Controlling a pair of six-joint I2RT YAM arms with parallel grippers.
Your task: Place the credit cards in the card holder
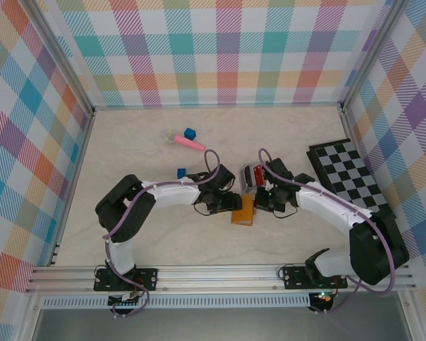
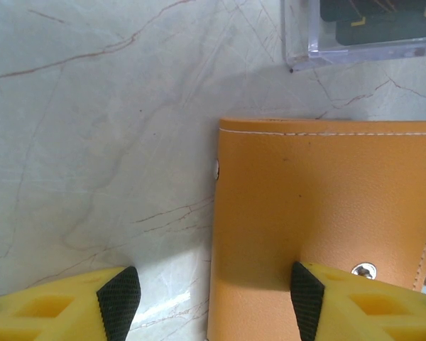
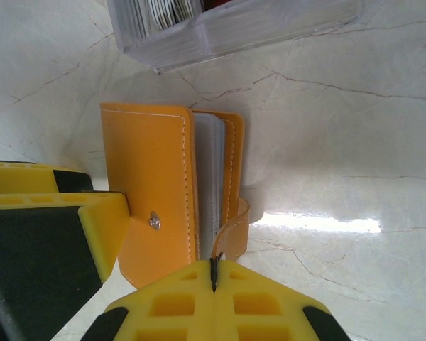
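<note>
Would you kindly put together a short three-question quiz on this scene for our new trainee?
1. True or false: the left gripper is shut.
2. Where does the clear box of cards sit? A) on the table just beyond the card holder; B) between the left gripper's fingers; C) at the near table edge by the arm bases.
3. Fill in: the right gripper is shut on the card holder's ____.

Key:
1. False. Its jaws stand apart, straddling the card holder's edge.
2. A.
3. Strap.
</note>
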